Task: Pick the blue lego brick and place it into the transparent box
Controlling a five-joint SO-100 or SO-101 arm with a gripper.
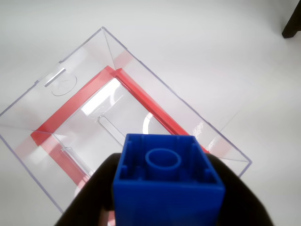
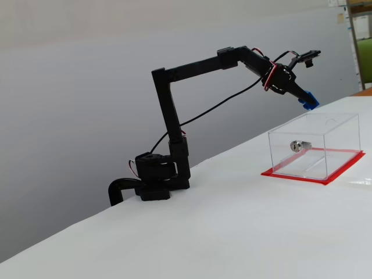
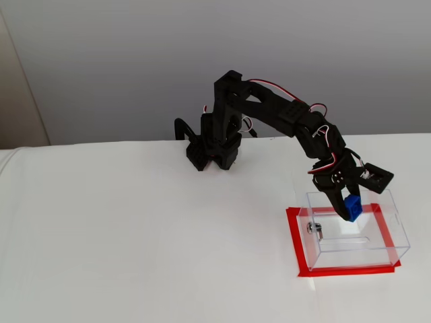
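The gripper (image 2: 307,100) is hanging above the transparent box (image 2: 340,125), presumably so the blue lego brick (image 1: 168,181) can drop through the open top. In the wrist view the box is spreading from 9 to 1 o'clock beyond the brick. The jaws are pinching the brick (image 3: 351,204) from both sides, closed only to its width, touching nothing else.

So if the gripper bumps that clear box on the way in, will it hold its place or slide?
Likely slides: the transparent box looks thin-walled, empty and light on a smooth white table. Tipping seems unlikely; it sits wide and low. The gripper holds the blue lego brick above it.
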